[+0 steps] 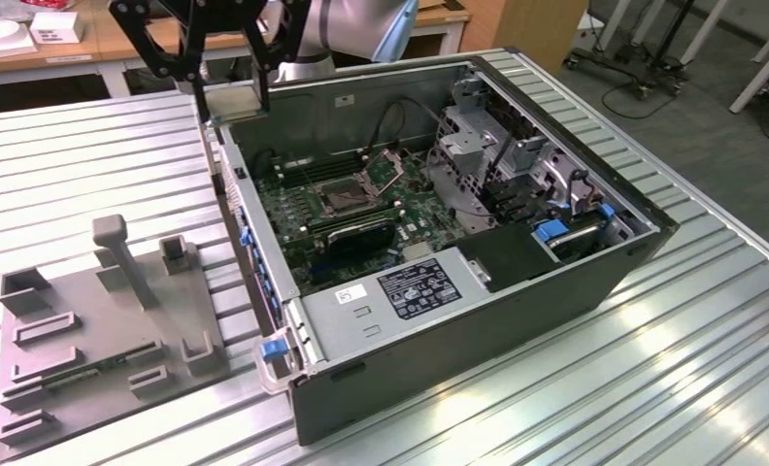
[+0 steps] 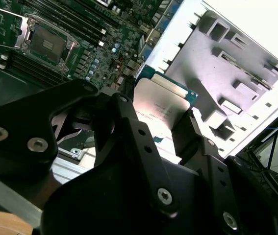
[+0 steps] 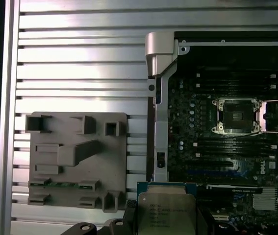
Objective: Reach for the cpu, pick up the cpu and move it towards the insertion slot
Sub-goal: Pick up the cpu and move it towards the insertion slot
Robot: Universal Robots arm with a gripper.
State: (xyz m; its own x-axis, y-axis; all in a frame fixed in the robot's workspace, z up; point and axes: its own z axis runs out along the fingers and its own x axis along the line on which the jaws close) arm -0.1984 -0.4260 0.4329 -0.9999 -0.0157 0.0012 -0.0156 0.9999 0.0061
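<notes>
The cpu (image 3: pixel 166 210) is off the table, clamped by its edges between the gripper (image 2: pixel 162 122)'s dark fingers (image 2: pixel 129 125), silvery lid facing the cameras in both wrist views. An edge hold like this probably keeps the contact face untouched and leaves the chip level for seating.

Taking the computer case (image 1: pixel 540 291) as landmark: in the exterior view the gripper hangs above the case's far corner, at the wall that faces the grey fixture (image 1: pixel 100 330), so the chip sits over the case rim, not yet over the board. In the first wrist view the chip lies just by the case's side wall, with the fixture on one side and the green motherboard (image 3: pixel 197 147) on the other.

The insertion slot (image 3: pixel 236 115) is well inside the case, near the middle of the motherboard, its metal frame swung open and the dark socket bare, ready to take the chip. It is well apart from the held chip.

The fixture rests on the ribbed metal table (image 1: pixel 695 369) beside the case; a narrow green strip (image 3: pixel 60 184) lies in one recess.
</notes>
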